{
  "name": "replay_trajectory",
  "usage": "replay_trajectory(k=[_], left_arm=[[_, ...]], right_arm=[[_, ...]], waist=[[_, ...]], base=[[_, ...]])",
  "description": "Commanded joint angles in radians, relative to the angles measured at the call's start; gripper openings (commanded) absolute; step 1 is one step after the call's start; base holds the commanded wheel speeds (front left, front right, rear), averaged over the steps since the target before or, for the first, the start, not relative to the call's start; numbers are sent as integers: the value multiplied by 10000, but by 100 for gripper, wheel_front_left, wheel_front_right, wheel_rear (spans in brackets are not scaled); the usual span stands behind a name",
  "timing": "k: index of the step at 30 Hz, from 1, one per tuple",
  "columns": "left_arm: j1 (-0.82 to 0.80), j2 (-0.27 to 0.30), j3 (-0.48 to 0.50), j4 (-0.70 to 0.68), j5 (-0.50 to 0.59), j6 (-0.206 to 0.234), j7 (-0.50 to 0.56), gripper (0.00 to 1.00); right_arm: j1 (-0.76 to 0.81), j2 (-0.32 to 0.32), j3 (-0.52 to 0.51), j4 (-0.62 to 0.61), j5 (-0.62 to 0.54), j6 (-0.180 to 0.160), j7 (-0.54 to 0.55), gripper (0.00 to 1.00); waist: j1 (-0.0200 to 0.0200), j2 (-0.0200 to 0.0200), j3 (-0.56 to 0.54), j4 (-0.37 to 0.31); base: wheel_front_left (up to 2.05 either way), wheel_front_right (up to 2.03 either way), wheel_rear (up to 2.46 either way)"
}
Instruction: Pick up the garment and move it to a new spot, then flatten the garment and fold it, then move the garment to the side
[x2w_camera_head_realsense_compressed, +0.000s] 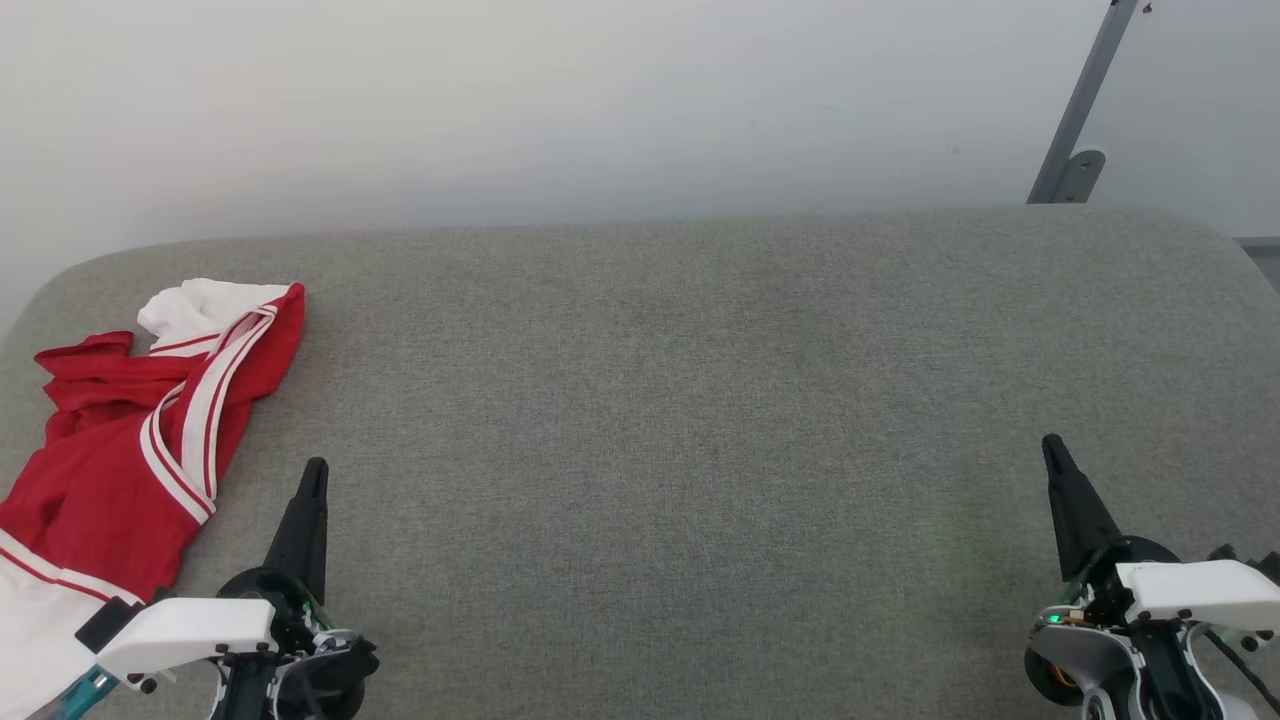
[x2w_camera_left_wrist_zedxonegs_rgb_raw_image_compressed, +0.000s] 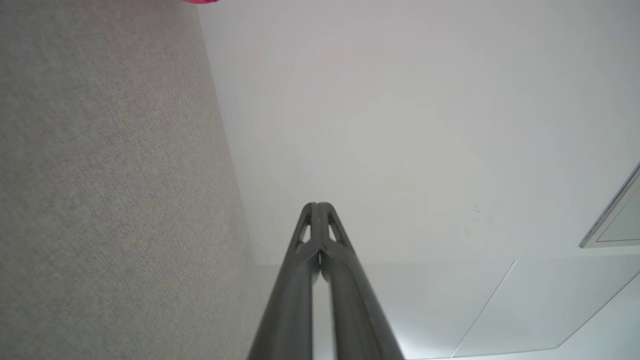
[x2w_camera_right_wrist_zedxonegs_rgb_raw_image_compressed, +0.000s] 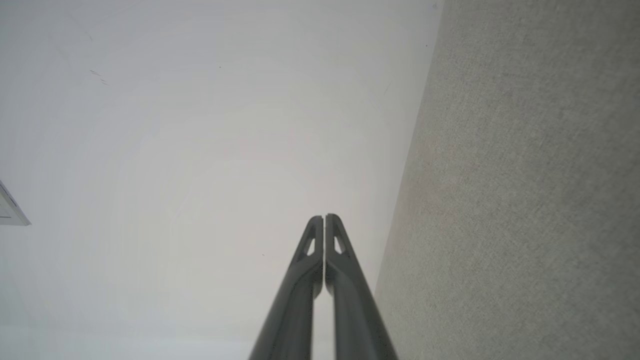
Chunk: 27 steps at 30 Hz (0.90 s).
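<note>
The garment (x2w_camera_head_realsense_compressed: 110, 440) lay crumpled and unfolded at the desk's (x2w_camera_head_realsense_compressed: 650, 400) left edge, so all 3 stages seemed left. The left claw (x2w_camera_head_realsense_compressed: 315, 472) and right claw (x2w_camera_head_realsense_compressed: 1051, 447) were closed, empty.

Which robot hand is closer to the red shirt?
Left. The left gripper sits just beside the garment; the right gripper is far across the grey surface.
</note>
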Motion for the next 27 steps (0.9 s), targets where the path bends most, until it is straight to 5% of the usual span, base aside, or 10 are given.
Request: replay_trajectory(k=[1,13,14,27], left_arm=[[-71,24,22,-14,-9,-20,26,0],[-72,24,22,-14,-9,-20,26,0],[0,0,0,0,0,0,0,100],[90,325,100,331,355,2,-314,100]], right_arm=[[-78,2,5,-10,64,81,29,0],[-78,2,6,-10,64,82,29,0],[0,0,-4,0,0,0,0,100],[-368,-63,349,755,-260,-20,-472,100]], waist=[[0,0,0,0],[0,0,0,0],[0,0,0,0],[0,0,14,1]], base=[[0,0,0],[0,0,0],[0,0,0],[0,0,0]])
